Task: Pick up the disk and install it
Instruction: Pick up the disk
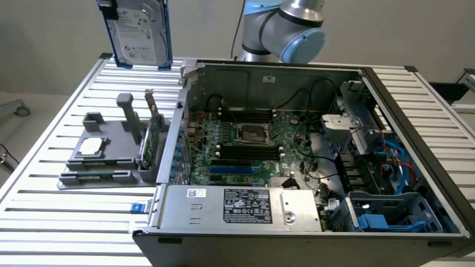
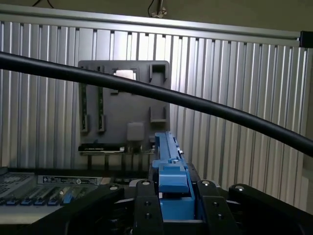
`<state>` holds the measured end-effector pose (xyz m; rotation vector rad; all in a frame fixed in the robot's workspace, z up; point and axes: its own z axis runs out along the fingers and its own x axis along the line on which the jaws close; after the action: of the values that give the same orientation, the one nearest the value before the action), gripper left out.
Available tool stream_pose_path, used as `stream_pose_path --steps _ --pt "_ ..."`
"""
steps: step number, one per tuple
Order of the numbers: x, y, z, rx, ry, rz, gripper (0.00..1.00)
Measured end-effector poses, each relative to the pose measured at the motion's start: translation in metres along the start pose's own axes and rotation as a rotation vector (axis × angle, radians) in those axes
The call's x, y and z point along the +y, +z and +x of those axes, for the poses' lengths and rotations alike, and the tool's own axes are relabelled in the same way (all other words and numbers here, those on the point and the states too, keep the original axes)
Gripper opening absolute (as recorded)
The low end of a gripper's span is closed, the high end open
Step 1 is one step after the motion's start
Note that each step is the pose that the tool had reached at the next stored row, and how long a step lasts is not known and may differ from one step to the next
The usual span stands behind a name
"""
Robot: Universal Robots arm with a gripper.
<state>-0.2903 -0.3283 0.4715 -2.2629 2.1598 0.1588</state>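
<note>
The end effector (image 2: 174, 190) clamps the blue-framed disk (image 1: 138, 33), held upright over the desk (image 1: 37, 222) near the open computer case (image 1: 282, 78).

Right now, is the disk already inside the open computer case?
No, the disk is held up above the table, outside the computer case, on the exterior view's left.

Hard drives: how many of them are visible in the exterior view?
1. The disk hangs upright in the air at the exterior view's upper left, clamped in the gripper. More could be hidden inside the blue drive cage of the open computer case.
</note>
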Motion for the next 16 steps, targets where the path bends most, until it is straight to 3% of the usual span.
stream_pose_path --steps 16 --pt "-0.0702 -0.0185 0.030 -0.0187 -0.001 0.0008 0.33"
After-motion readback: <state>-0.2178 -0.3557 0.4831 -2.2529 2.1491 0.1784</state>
